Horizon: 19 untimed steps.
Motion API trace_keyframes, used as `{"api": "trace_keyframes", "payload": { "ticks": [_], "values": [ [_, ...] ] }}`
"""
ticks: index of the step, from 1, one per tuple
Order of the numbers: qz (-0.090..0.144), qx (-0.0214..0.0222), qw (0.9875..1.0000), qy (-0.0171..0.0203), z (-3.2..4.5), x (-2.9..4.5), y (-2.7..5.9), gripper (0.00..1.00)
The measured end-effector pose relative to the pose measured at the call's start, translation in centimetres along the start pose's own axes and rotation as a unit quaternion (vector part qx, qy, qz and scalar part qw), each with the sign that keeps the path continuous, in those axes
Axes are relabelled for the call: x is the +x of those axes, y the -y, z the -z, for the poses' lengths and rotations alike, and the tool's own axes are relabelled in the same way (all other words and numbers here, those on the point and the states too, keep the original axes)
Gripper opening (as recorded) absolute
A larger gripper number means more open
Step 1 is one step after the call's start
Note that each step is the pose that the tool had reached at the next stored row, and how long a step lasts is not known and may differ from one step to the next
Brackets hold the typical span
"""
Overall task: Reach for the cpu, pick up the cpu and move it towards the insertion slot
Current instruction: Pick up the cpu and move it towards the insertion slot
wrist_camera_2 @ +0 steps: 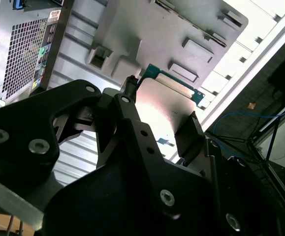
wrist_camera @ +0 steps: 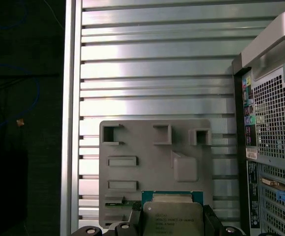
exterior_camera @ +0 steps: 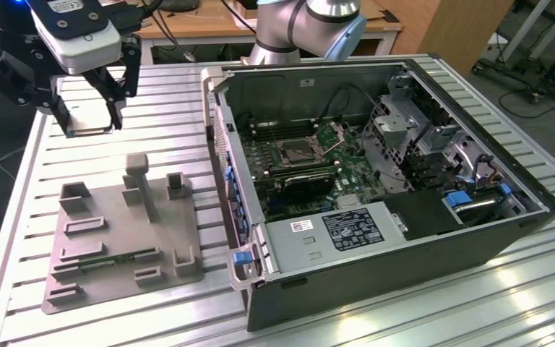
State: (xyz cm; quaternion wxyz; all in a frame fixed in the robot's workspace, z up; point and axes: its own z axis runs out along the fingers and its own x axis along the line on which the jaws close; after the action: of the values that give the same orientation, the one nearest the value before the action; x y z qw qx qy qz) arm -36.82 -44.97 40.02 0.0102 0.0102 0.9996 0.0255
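My gripper hangs above the table at the exterior view's left, beyond the grey tray, and is shut on the cpu. The cpu is a flat square chip held level between the two black fingers. In the first wrist view the cpu shows its silver top and green rim, clamped from both sides. In the second wrist view the cpu is a shiny plate between the fingers. The insertion slot lies inside the open computer case, well off toward the exterior view's right, with its metal bracket raised.
The grey tray lies below the held chip, with several raised holders and a green memory stick in one. The case's side wall stands between gripper and socket. The ribbed metal table ends close to the exterior view's left.
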Motion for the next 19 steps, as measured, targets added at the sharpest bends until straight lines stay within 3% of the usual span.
{"api": "trace_keyframes", "payload": {
  "ticks": [19],
  "values": [
    [0.0, 0.0, 1.0, 0.0, 0.01, 0.23, 0.0, 0.55]
  ]
}}
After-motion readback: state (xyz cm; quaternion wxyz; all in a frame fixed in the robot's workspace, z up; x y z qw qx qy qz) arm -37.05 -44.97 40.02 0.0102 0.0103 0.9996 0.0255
